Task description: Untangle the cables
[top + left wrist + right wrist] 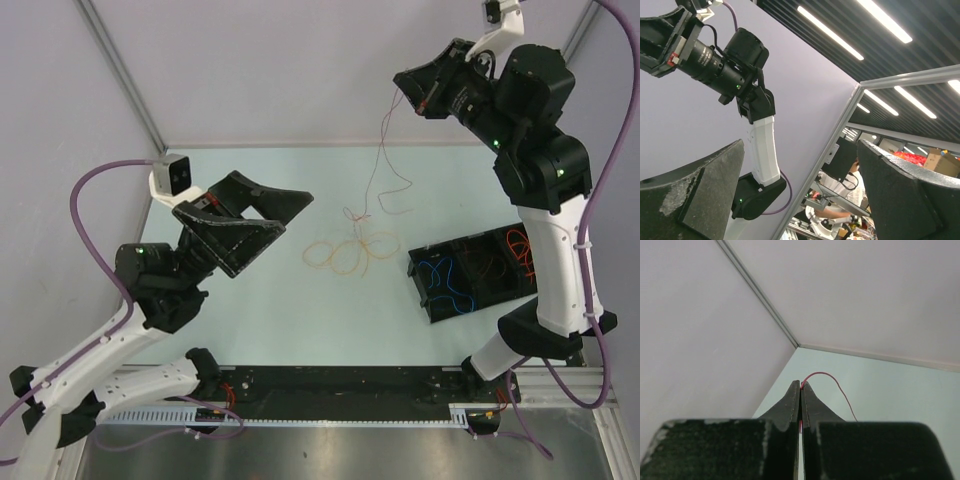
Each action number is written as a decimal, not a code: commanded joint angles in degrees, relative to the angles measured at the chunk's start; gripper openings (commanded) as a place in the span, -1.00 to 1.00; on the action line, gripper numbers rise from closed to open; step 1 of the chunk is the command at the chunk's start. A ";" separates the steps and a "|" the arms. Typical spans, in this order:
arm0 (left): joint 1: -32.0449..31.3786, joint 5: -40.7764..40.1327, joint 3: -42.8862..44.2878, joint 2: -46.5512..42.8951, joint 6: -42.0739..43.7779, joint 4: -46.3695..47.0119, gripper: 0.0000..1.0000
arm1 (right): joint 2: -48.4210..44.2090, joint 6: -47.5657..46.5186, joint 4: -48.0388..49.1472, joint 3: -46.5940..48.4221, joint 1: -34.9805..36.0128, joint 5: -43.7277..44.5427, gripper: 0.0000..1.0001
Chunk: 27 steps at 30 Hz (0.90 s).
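Right gripper clamped on red cable, raised | left gripper spread wide, empty | tan cables on table

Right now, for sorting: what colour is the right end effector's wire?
It's a thin red wire; right wrist view.

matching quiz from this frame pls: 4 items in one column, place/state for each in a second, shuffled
Items
1. red cable
2. tan cable
3. blue cable
4. left gripper

Place or state
A. open, holding nothing
B. lying in loose loops on the table
C. inside the black tray
D. pinched in the shut right gripper, hanging down toward the table

Pairs: 1-D, 2-B, 3-C, 4-A
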 commanded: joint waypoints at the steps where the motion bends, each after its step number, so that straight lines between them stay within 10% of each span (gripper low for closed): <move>1: -0.22 -1.69 -2.10 -1.03 -1.47 4.99 0.98 | -1.40 -0.61 1.55 -0.85 -0.10 -0.96 -1.00; 10: -0.22 -2.11 -2.37 -0.93 1.14 3.79 0.97 | -2.89 -2.37 -0.29 3.72 -3.53 1.41 -1.00; 18: -0.22 -22.95 -1.66 1.33 23.20 -37.83 0.99 | -6.31 -5.53 -1.61 1.97 -3.97 6.94 -1.00; 27: -0.92 -23.30 -7.82 22.16 34.03 -37.80 1.00 | -13.26 -6.15 -0.03 -9.79 -5.46 9.59 -1.00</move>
